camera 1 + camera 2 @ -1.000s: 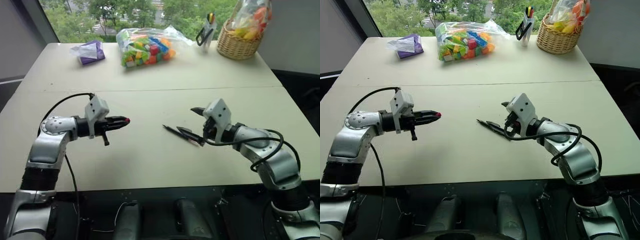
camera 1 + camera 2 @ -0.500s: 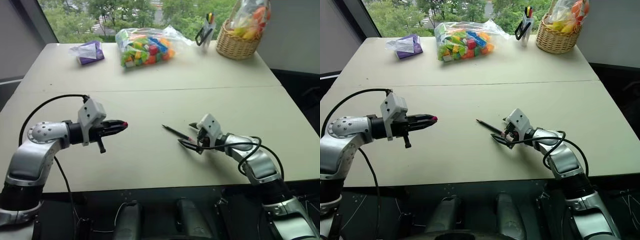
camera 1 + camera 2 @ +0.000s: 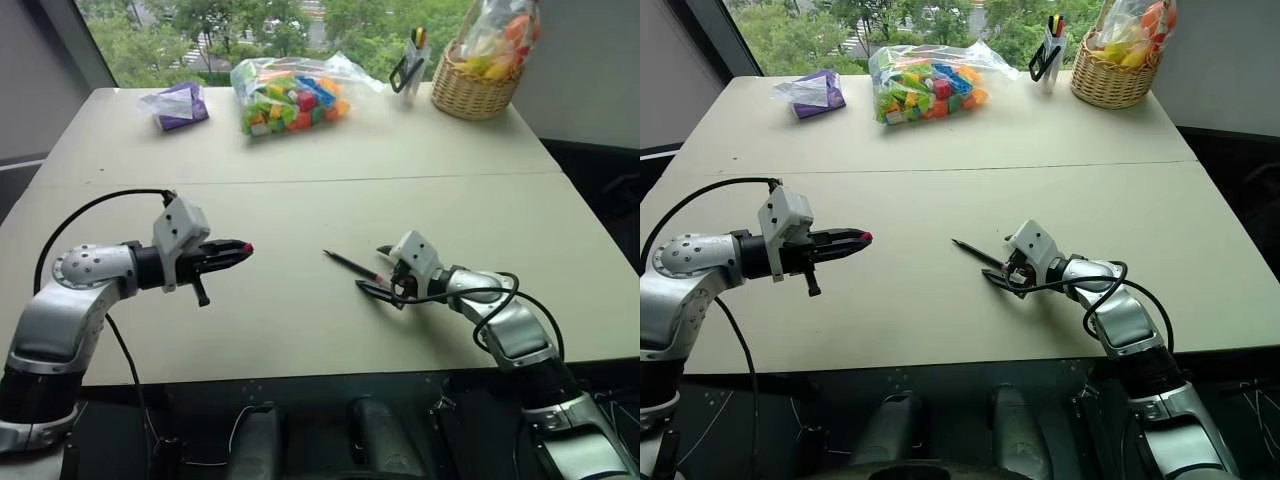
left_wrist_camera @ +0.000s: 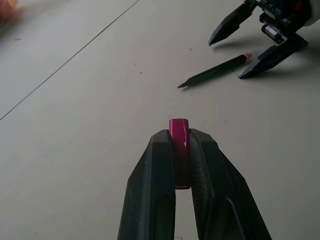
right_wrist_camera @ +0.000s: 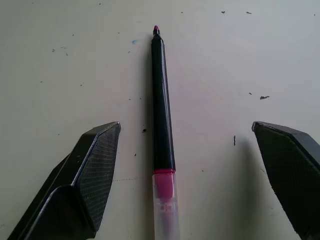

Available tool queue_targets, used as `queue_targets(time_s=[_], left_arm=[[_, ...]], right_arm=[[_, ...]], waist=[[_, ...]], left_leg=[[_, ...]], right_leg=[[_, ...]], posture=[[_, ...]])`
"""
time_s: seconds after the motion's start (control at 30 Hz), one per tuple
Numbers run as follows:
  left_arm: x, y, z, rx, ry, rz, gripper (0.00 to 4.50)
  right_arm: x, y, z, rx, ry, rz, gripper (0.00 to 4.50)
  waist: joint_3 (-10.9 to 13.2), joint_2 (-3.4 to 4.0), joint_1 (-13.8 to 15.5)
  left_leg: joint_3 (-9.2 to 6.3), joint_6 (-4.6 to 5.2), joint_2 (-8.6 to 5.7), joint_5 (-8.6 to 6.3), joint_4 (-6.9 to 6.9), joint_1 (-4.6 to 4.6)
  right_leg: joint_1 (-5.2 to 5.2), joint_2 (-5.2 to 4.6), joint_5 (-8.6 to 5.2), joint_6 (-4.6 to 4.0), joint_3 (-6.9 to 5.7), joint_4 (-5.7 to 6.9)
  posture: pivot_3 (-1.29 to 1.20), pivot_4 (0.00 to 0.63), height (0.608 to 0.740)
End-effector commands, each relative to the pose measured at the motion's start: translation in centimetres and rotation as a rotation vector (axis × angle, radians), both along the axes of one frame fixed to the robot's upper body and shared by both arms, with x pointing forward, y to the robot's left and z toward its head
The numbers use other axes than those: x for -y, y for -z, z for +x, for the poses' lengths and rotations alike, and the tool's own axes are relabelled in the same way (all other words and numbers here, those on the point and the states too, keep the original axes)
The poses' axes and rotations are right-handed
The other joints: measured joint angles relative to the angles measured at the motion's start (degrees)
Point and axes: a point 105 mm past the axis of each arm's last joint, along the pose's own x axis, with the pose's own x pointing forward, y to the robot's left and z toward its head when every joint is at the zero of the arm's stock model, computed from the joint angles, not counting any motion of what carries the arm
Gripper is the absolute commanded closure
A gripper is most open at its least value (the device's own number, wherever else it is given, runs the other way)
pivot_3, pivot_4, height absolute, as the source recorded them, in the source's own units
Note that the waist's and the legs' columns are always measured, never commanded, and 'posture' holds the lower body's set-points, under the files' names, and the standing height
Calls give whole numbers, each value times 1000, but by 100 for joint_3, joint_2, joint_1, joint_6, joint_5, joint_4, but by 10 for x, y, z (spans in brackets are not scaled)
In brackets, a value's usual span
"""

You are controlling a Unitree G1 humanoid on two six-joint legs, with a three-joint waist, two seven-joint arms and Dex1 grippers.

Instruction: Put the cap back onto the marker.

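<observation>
Right hand (image 3: 381, 272) lowered, open fingers now straddling marker (image 5: 162, 130) on table (image 3: 300, 320).

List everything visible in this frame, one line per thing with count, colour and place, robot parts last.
table: one, beige, with a seam across its middle.
marker: one, black with a pinkish-red end, flat on the table between the right pincer's open fingers.
cap: one, red, clamped in the left pincer above the table.
bag of bricks: one, clear with mixed colours, far centre.
purple bag: one, far left.
wicker basket: one, tan, holding a clear bag of coloured items, far right.
pen holder: one, white, beside the basket.
left pincer: black, shut on the cap.
right pincer: black, open, down at the table around the marker.
</observation>
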Motion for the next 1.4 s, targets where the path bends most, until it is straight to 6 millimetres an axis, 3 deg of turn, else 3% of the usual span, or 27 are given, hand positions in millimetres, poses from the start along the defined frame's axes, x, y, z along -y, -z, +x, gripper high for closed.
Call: queue_targets(time_s=[0.03,0.2,0.43,0.73,0.93,1.13,1.4], left_arm=[[-2,-11,1,50,2,11,4500],[-2,-13,3,58,3,10,4500],[-1,-14,4,62,4,11,4500],[19,2,12,41,132,36,4500],[35,13,25,71,240,78,4500],[47,11,33,174,332,134,4500],[60,0,32,295,417,138,4500]], right_arm=[[2,17,-9,-100,2,-3,1829],[2,17,-10,-134,2,16,4410],[1,9,-9,-108,-9,8,4469],[19,-67,2,201,-144,-221,4469],[13,-99,-14,187,-296,-230,4469],[1,-109,-38,86,-445,-173,4469],[-7,-111,-37,88,-478,-173,4469]], waist=[[0,0,8],[-1,-2,12],[-1,-2,14],[1,1,9],[1,1,-1],[2,1,14],[2,1,6]], left_leg=[[0,0,0,0,0,0],[0,0,-2,0,0,13],[0,0,-2,0,0,15],[7,0,-7,0,0,10],[6,0,-3,0,-4,8],[5,0,-4,0,-2,-3],[3,0,-5,0,1,-9]], right_leg=[[1,-1,0,0,0,0],[13,-2,0,0,0,0],[15,-2,0,0,0,0],[11,-5,0,1,3,-4],[7,1,0,0,3,-6],[1,-4,0,1,2,-8],[-4,-4,0,1,2,-7]], posture=[[0,150,740],[0,150,740],[0,150,740],[0,150,740],[0,150,740],[0,150,740],[0,150,740]])
